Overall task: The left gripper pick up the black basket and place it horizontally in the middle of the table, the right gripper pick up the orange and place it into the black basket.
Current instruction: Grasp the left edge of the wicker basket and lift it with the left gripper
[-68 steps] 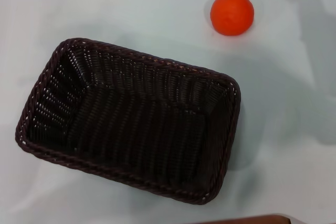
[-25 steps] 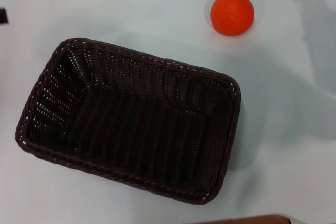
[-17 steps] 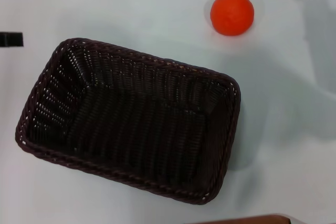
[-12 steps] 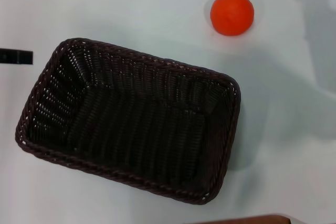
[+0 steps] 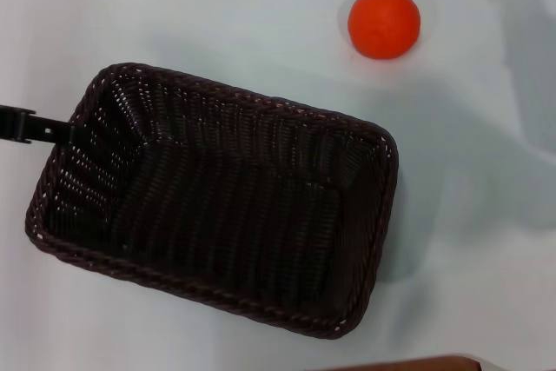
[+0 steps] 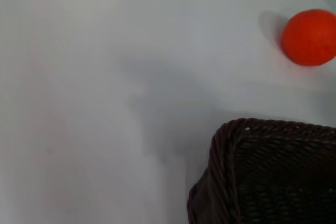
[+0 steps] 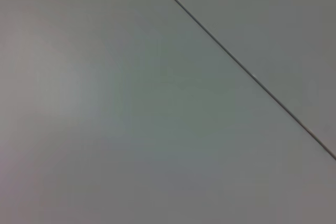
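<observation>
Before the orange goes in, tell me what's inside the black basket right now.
Nothing shows inside the black basket: only its bare woven floor and walls. The orange sits apart on the table. The left gripper reaches the basket's left rim. The table beneath the basket is hidden.

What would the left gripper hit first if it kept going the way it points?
Probably the basket: the left gripper points right at its left rim, tip at the weave. Whether it is level with the rim or above it is unclear.
</observation>
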